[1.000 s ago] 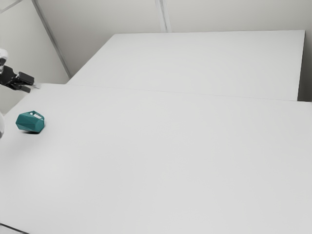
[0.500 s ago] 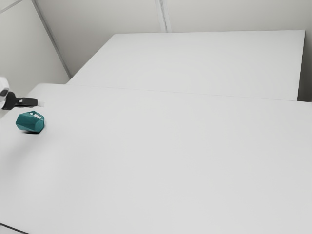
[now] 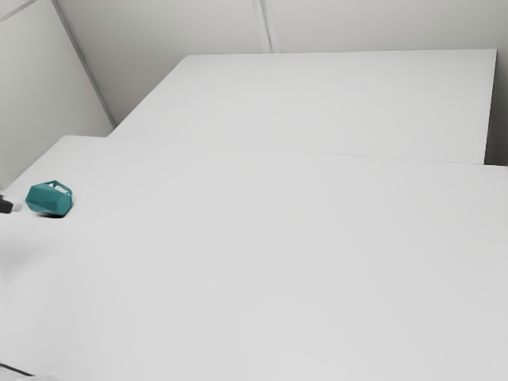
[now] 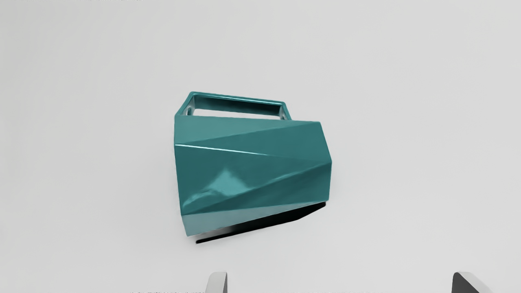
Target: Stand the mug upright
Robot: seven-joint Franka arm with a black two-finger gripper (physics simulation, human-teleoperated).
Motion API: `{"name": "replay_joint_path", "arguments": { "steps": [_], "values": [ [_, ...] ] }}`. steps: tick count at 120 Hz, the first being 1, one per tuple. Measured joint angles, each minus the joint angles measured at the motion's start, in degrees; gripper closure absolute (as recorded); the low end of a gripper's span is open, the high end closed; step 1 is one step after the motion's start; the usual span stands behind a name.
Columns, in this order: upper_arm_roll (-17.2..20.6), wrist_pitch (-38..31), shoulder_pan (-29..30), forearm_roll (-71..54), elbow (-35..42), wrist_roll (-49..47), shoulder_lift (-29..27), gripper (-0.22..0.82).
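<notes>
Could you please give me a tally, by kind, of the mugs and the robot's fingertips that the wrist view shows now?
Teal mug, lying on its side: 1
Fingertips, standing apart: 2
Total: 3

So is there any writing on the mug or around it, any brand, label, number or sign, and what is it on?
No text that can be read, in either view:
Teal faceted mug: no word, brand or number on the sides that show; its other sides are hidden.
White table: no label or sign.
</notes>
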State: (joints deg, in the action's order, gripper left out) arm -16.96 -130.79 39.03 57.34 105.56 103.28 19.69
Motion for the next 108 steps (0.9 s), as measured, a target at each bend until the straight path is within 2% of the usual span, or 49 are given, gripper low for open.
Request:
{"name": "replay_joint_path", "arguments": {
  "steps": [28,82,108],
  "values": [
    [0.48,3.77,5.90,2.90,-10.58,6.55,7.72,0.00],
    [1.62,26.85,17.12,9.40,-31.92,12.23,23.96,0.00],
    [4.78,30.90,19.59,8.83,-39.08,12.52,30.52,0.00]
  ]
}}
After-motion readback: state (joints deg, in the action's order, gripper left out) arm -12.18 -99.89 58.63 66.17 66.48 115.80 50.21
